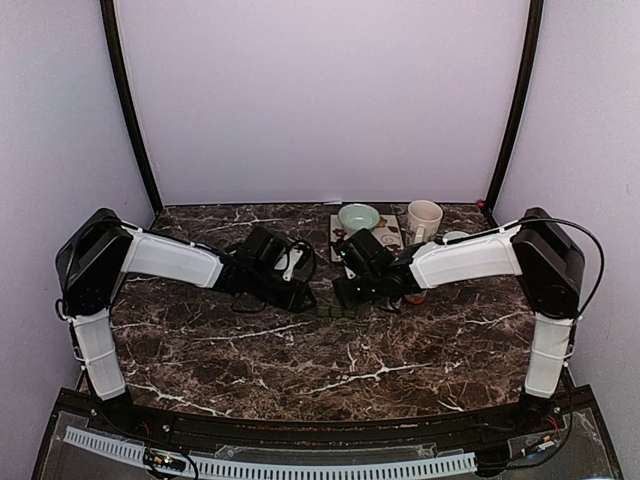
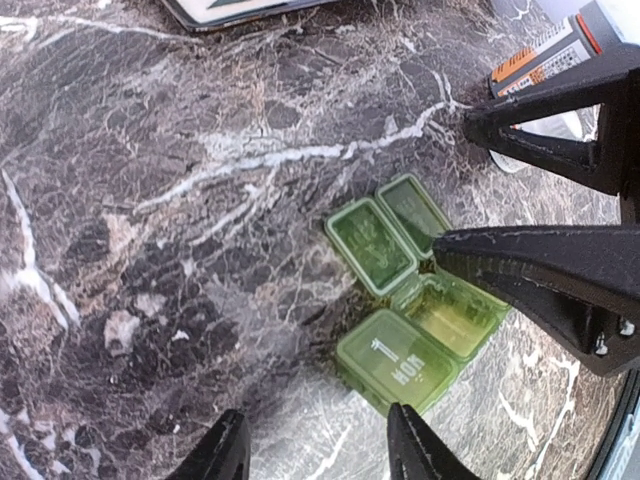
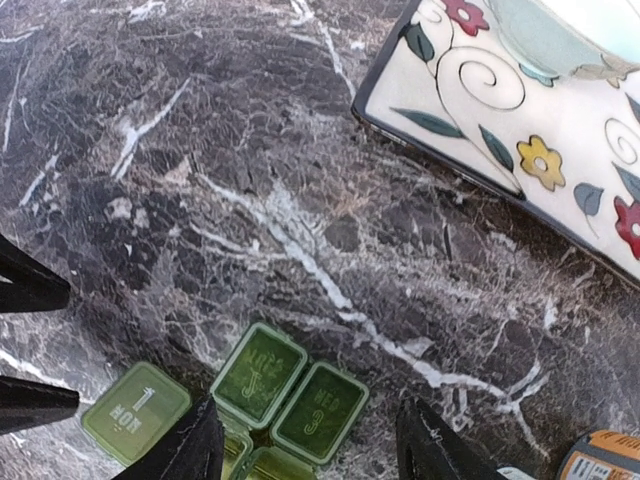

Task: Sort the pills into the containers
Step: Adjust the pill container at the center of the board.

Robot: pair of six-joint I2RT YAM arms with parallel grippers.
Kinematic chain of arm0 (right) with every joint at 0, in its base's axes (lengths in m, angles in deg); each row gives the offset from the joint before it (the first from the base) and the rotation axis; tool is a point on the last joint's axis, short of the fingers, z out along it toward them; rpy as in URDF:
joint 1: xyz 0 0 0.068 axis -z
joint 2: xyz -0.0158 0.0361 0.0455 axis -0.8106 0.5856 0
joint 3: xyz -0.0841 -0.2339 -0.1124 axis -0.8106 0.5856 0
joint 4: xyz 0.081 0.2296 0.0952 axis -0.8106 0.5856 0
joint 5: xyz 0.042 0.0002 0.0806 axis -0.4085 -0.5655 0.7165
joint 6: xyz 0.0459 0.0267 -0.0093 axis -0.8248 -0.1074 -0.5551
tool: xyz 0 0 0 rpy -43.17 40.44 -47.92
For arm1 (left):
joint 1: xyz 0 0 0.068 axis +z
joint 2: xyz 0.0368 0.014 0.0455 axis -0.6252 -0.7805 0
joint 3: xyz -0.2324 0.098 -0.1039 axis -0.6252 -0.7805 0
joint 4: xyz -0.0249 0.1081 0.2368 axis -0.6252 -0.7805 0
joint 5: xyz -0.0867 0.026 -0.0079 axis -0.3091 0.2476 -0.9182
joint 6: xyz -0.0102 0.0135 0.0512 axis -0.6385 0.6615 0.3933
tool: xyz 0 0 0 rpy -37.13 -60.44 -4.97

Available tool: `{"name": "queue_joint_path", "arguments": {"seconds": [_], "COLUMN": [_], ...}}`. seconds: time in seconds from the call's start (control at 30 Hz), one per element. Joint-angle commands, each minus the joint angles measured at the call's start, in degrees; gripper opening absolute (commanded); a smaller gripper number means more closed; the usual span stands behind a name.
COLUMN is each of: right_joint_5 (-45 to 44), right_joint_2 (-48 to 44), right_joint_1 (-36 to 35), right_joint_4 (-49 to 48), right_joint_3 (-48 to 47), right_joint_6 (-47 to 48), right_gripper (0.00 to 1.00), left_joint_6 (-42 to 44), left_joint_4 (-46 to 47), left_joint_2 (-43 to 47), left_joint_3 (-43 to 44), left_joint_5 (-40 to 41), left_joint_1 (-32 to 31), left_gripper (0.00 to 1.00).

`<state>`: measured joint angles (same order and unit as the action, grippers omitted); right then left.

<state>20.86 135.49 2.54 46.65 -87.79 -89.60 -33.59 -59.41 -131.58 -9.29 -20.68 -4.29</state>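
Green see-through pill box (image 2: 400, 360), Monday lid down, two lids flipped back; left pincer (image 2: 318, 420) and right pincer (image 3: 310, 410) gape, empty.

The left arm (image 1: 175, 258) rises from its base, bends sharply and stretches toward the middle, wrist pitched down. The right arm (image 1: 465, 258) mirrors it from the other side. The left gripper (image 2: 320, 455) and the right gripper (image 3: 310, 455) both point downward with jaws partly apart. They seem just short of touching, though the overhead view is dark there.
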Motion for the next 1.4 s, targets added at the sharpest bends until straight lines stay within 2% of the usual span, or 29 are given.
{"name": "queue_joint_path", "arguments": {"seconds": [0.0, 0.57, 1.13, 1.23, 1.37], "right_joint_5": [-1.5, -3.2, -7.5, -9.0, -10.4], "right_joint_2": [-1.9, -3.0, -8.4, -9.6, -10.9], "right_joint_1": [-1.3, -3.7, -5.8, -5.9, -5.9], "right_joint_4": [-1.4, -2.7, -0.9, -0.3, -0.6], "right_joint_3": [2.8, 6.1, 7.8, 9.7, 12.7], "right_joint_6": [-2.0, -4.0, -5.6, -7.5, -9.8], "right_gripper": [0.60, 0.60, 0.60, 0.58, 0.49], "left_joint_6": [-0.8, -2.2, -4.0, -4.6, -5.6], "left_joint_4": [0.9, 1.4, 1.9, 2.4, 2.8], "left_joint_2": [3.6, 5.3, 8.2, 8.8, 9.5], "left_joint_3": [-1.7, -5.5, -9.1, -9.9, -10.6], "left_joint_5": [-0.8, -0.1, 1.0, 2.1, 5.2], "left_joint_1": [-0.2, -0.9, -3.4, -3.6, -3.6], "left_gripper": [0.49, 0.48, 0.48, 0.48, 0.47]}}
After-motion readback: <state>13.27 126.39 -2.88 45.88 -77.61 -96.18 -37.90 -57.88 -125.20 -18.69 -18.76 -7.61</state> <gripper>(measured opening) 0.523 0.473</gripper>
